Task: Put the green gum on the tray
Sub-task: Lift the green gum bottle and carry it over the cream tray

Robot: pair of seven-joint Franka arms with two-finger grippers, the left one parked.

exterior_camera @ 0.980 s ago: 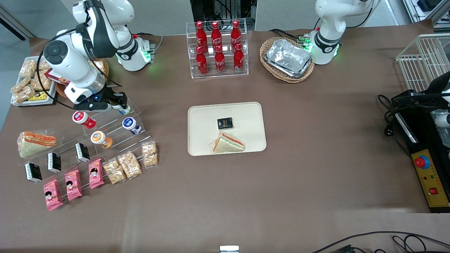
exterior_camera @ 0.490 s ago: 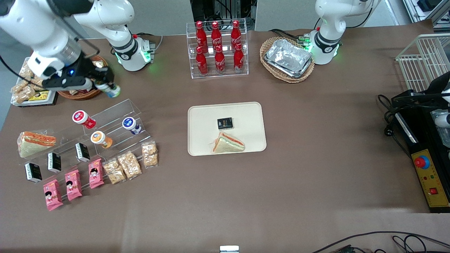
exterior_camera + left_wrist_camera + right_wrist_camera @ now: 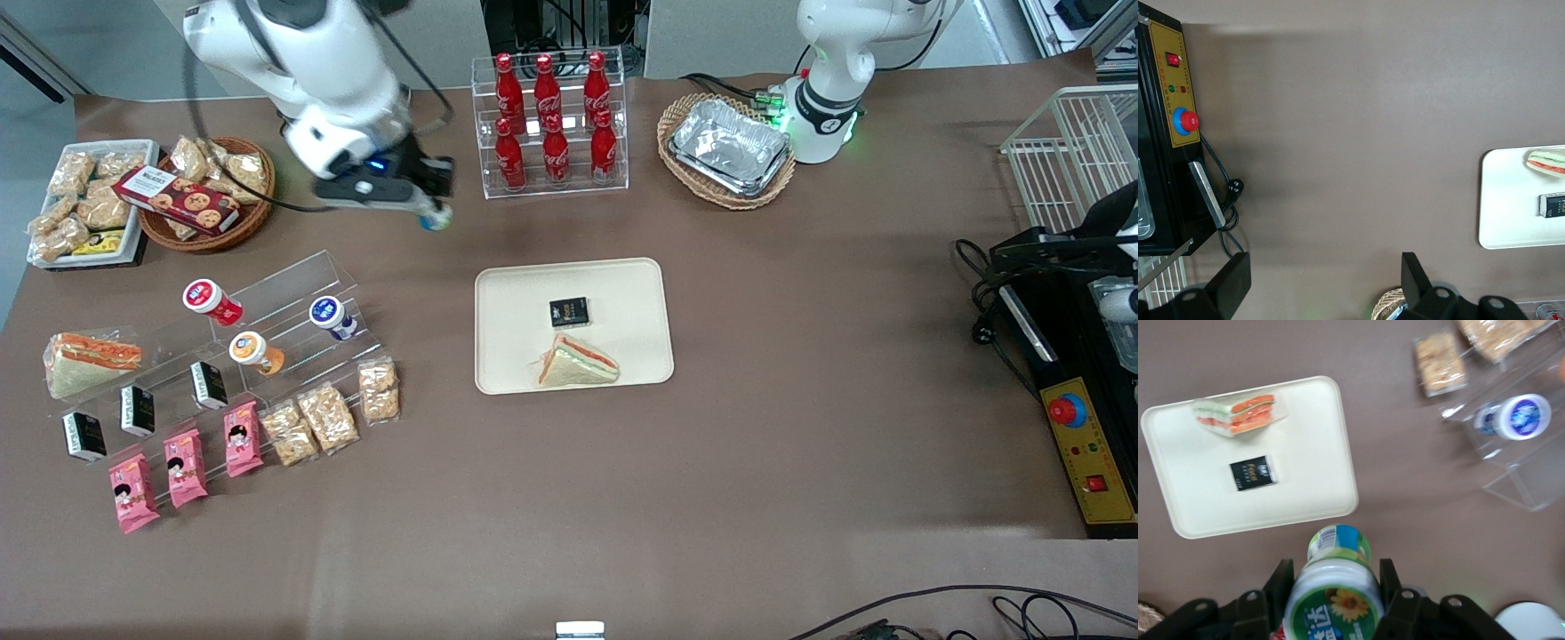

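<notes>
**Green gum in my grip, in the air short of the tray**

My gripper [image 3: 433,211] hangs above the brown table [image 3: 800,356], nearer the working arm's end than the clear acrylic rack of red cola bottles [image 3: 551,124]. My two black fingers [image 3: 1279,585] are closed partway, pressed against the sides of the small white cylindrical green gum bottle with its green lid and sunflower label [image 3: 1335,593]. In the front view only the bottle's tip [image 3: 436,220] shows under my hand.

The large flat cream-beige rectangular tray with rounded corners [image 3: 507,293] lies clear of the bottle; taking the front view as a clock face, it sits at about four o'clock from my gripper. In the wrist view a strip of bare brown table separates the bottle from the tray's nearest rim [image 3: 1271,520].

On the tray, a small black square packet [image 3: 569,312] lies near the middle, and a wrapped triangular sandwich [image 3: 576,363] lies close to the edge nearest the front camera. The part toward the cola rack and the strip along the parked arm's side are bare.

At about seven o'clock from my gripper stands the clear stepped acrylic display [image 3: 293,302], holding a blue-lidded bottle [image 3: 332,317], a red-lidded bottle [image 3: 212,301] and an orange-lidded bottle [image 3: 255,352]. It is well apart from the tray, with open table between.
</notes>
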